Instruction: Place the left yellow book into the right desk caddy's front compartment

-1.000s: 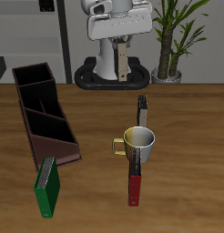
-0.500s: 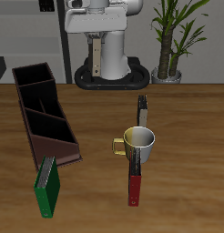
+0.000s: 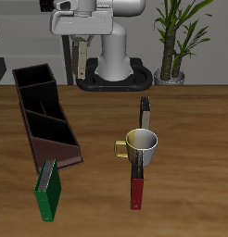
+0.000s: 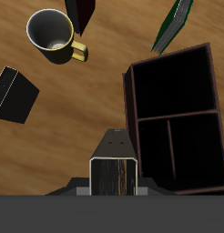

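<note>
My gripper (image 3: 81,41) is shut on the left yellow book (image 3: 81,61), a slim tan-grey book that hangs upright below the fingers, high above the table's back edge. In the wrist view the book's end (image 4: 115,169) shows close up between the jaws. The right desk caddy (image 3: 58,139), a long dark maroon box with four compartments, lies on the table nearer the front than the gripper and well below it. It also shows in the wrist view (image 4: 129,100), beside the held book. All its visible compartments look empty.
A cream mug (image 3: 142,145) stands mid-table, with a slim black-sided book (image 3: 144,115) behind it and a red book (image 3: 137,189) in front of it. A green book (image 3: 48,191) stands at the caddy's front end. A potted plant (image 3: 173,46) is at the back.
The arm has swung sideways along the back of the table, carrying the yellow book from in front of the robot's base to above the area beside the caddy's back end.
</note>
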